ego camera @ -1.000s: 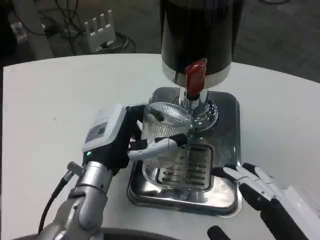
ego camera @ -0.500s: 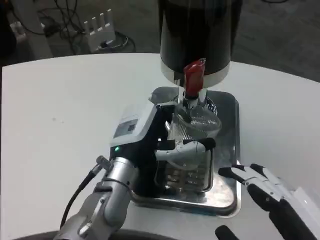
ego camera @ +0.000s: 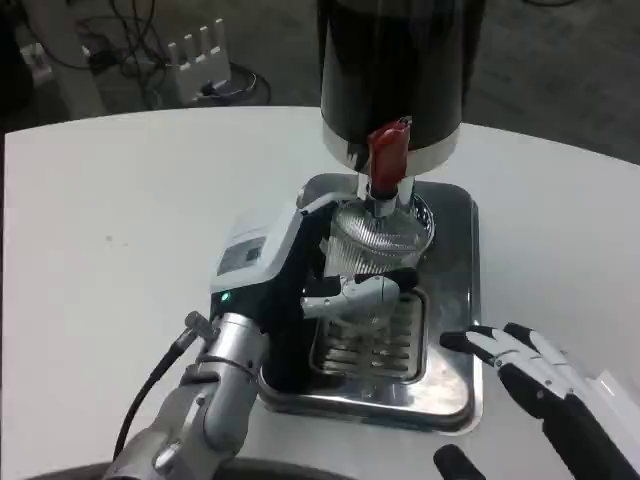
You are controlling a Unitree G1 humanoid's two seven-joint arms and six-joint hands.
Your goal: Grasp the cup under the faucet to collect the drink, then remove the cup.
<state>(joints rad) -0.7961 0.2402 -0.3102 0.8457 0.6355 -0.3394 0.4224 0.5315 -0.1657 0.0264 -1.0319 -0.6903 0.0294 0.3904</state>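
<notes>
Left robot hand is clamped around the clear ribbed plastic cup, fingers wrapped across its near side, white back facing left. Cup is tilted, mouth leaning toward the far side, rim right up under the silver faucet spout below the red tap lever. Cup sits over the slotted grille of the shiny steel drip tray, near the middle of the white surface. Big black cylindrical drink dispenser stands at the far end of the tray.

Right robot hand hovers near-right of the tray, fingers spread, holding nothing, well apart from the lever.

Progress: grasp done, cup positioned under faucet. Can't tell any liquid in the cup; it looks empty. Lever appears unpressed, so collecting the drink is likely not yet started. Left to do: open the tap (probably right hand's job), fill, then pull the cup out from under the spout.
</notes>
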